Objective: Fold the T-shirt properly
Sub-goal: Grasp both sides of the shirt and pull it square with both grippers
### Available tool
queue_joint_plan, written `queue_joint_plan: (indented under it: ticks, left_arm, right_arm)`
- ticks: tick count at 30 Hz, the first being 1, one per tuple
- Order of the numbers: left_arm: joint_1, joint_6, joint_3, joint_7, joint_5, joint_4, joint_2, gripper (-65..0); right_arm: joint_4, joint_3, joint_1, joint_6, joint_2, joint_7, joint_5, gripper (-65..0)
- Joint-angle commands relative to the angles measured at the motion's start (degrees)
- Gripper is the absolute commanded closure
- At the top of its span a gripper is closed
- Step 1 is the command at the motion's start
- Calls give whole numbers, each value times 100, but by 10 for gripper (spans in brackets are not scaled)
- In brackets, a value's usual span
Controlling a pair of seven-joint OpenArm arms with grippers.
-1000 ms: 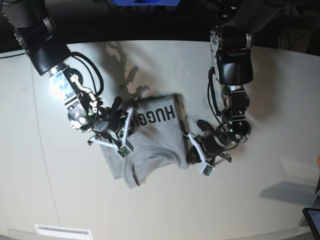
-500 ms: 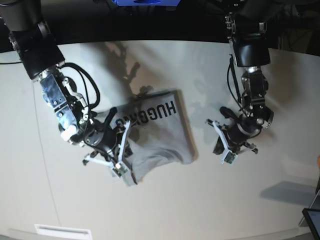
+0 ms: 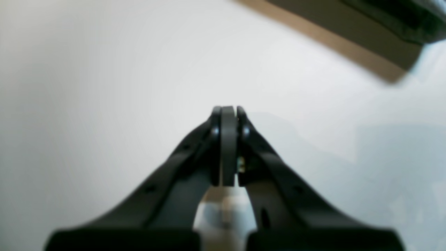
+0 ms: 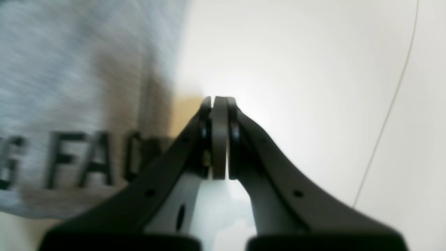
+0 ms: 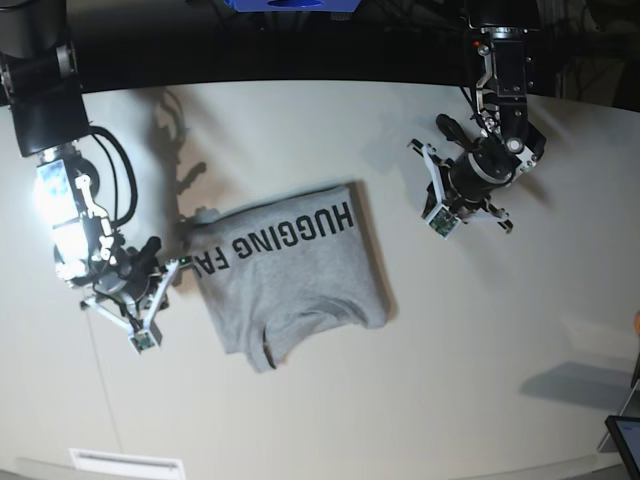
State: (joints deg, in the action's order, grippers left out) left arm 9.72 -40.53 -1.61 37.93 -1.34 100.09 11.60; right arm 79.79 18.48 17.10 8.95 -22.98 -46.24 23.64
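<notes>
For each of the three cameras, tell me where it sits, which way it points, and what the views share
Base: overhead, looking down on the white table, the T-shirt and both arms.
Left wrist: on the left arm, looking along its shut left end effector at bare table, the shirt's edge in the top right corner.
Right wrist: on the right arm, looking past the shut right end effector at the shirt's lettered edge.
Shared: base and right wrist both show the lettering; all three show the table.

white table (image 5: 400, 380), thin seam (image 4: 386, 129) in it right of the gripper; dark background beyond far edge
</notes>
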Motion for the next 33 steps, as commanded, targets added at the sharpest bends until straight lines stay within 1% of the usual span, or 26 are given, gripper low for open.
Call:
queue_joint_plan:
  ticks: [1,4,7,9,15,19,26,29,30,31,33]
  left_arm:
    - [-88,53,-37,-123,86,35,49,-2]
    - [-185,53,-28,-228,86,-150,40,-2]
    - [-361,53,-37,-475,33,-431,-144,-2]
    - [-528,53,-20,-475,33,-625,-197,-2]
    - [-1073,53,-11,-483,33,-1143,-549,-2]
    - [-1407,53,68,-492,33,-1469,-707,-2]
    - [-2031,53,851,-492,33,-2154,-716,-2]
    - [-2189,53,991,-659,33,-2348,-724,-2]
    - [-2233,84,991,-721,33,-2418,-724,-2]
    - [-2268,207,1000,-765,25,-2497,-716,-2]
    - [-2365,251,1000,-809,25,-2673,-716,-2]
  right_arm:
    - [61,-41,61,6,-36,154,23,-3]
    - [43,-41,-141,6,-18,268,23,-3]
    - [43,-41,-352,6,-9,312,23,-3]
    - [43,-41,-475,6,-9,338,23,-3]
    - [52,-41,-756,6,-1,347,32,-3]
    - [272,-41,-994,6,-1,347,32,-3]
    - [764,-41,-1451,6,-1,303,32,-3]
    - [869,-41,-1609,6,43,303,32,-3]
    - [896,-41,-1653,6,78,303,32,-3]
    - [931,-41,-1706,6,96,303,32,-3]
    - [940,-41,-1785,6,105,303,32,-3]
